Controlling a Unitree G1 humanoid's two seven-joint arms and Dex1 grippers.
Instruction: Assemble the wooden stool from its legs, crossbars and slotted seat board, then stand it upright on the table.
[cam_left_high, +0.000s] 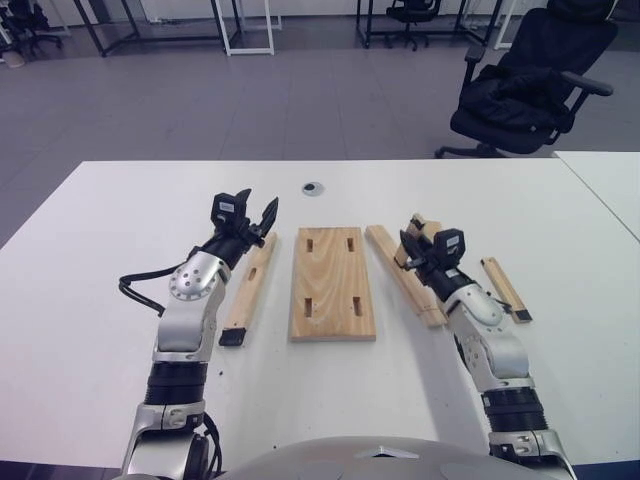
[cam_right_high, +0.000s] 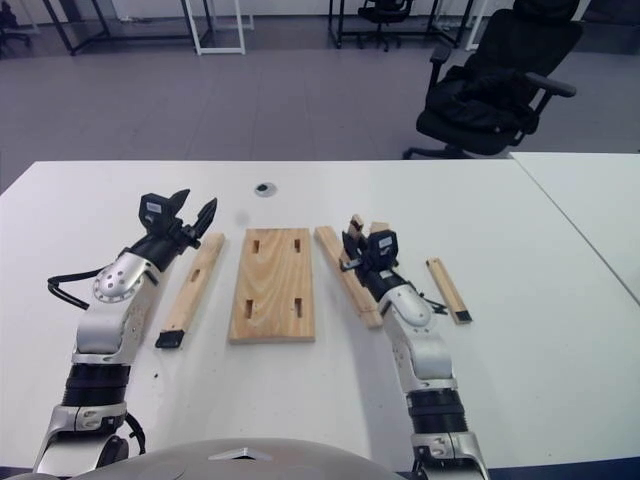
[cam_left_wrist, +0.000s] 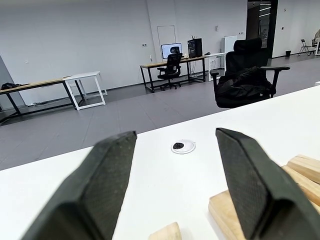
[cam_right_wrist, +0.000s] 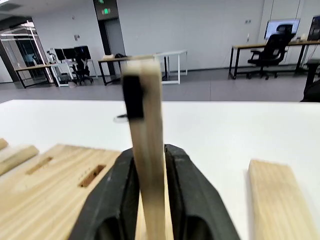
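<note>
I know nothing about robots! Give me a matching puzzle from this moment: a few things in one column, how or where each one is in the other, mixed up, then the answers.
Things
1. left gripper
2. right gripper
3. slotted seat board
4. short wooden piece

States
A. lying flat between the two arms
B. open, over the far end of a wooden leg
C. shut on a black-tipped piece
D. lying farthest to the robot's right

Pairs: 1-B, 2-C, 3-A, 4-D
</note>
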